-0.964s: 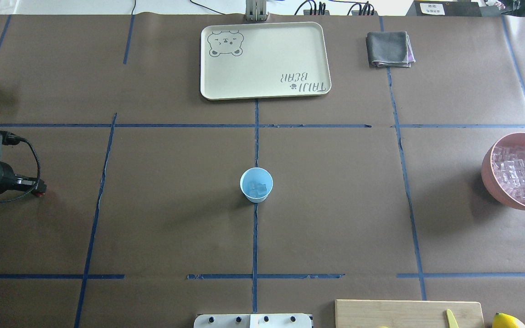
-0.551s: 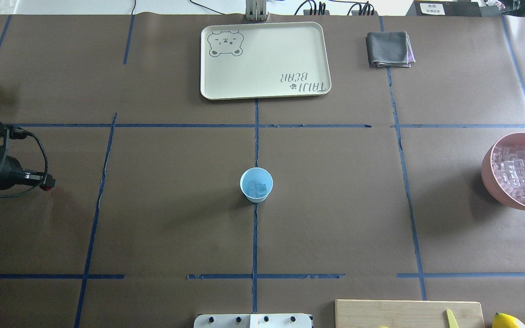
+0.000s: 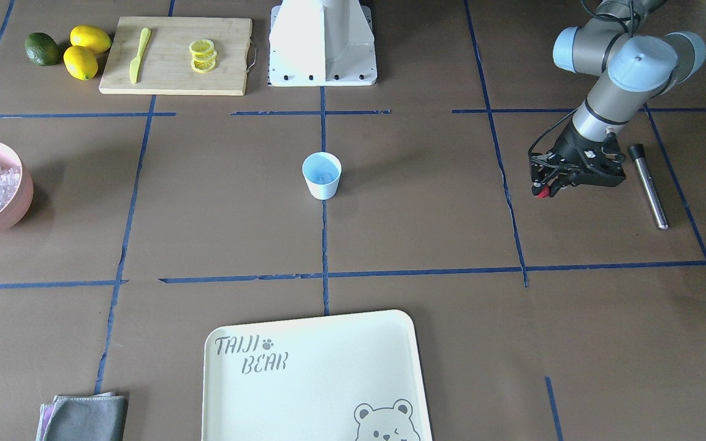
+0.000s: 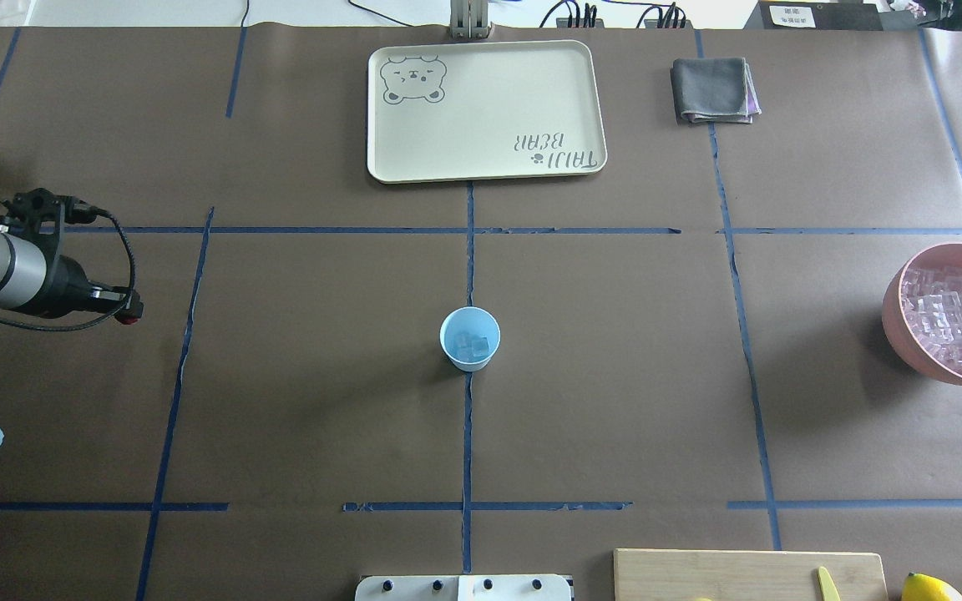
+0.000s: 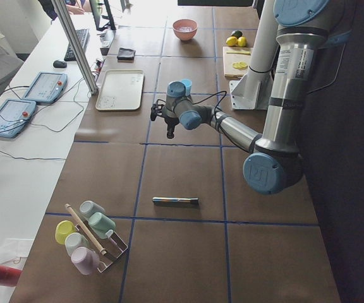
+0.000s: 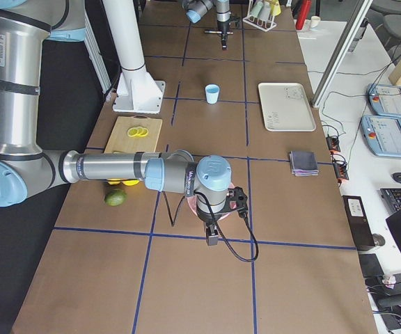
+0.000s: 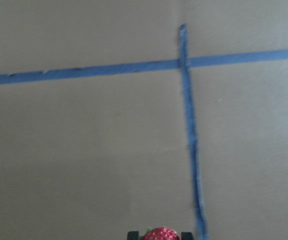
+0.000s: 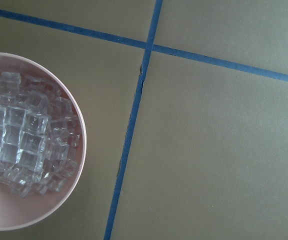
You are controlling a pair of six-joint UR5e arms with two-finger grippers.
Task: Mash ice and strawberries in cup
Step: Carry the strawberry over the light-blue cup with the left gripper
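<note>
The cup (image 4: 470,338) stands at the table's middle, white outside and light blue inside, with a few ice cubes (image 4: 474,344) in it. My left gripper (image 4: 124,315) is far to the cup's left, above the table, shut on the red strawberry (image 7: 162,234), which also shows in the front view (image 3: 540,192). More ice (image 8: 19,145) fills the pink bowl (image 4: 898,330) at the right edge. My right gripper (image 6: 212,241) hangs beside that bowl. It shows only in the right side view, so I cannot tell if it is open or shut.
A cream tray (image 4: 486,110) and a grey cloth (image 4: 713,89) lie at the far side. A cutting board (image 3: 175,55) holds lemon slices and a yellow knife, with lemons (image 3: 86,49) and an avocado (image 3: 42,48) beside it. A metal rod (image 3: 648,184) lies near the left arm.
My left arm has moved right toward the cup and a little farther from the robot, carrying the strawberry. The cup and bowl have not moved.
</note>
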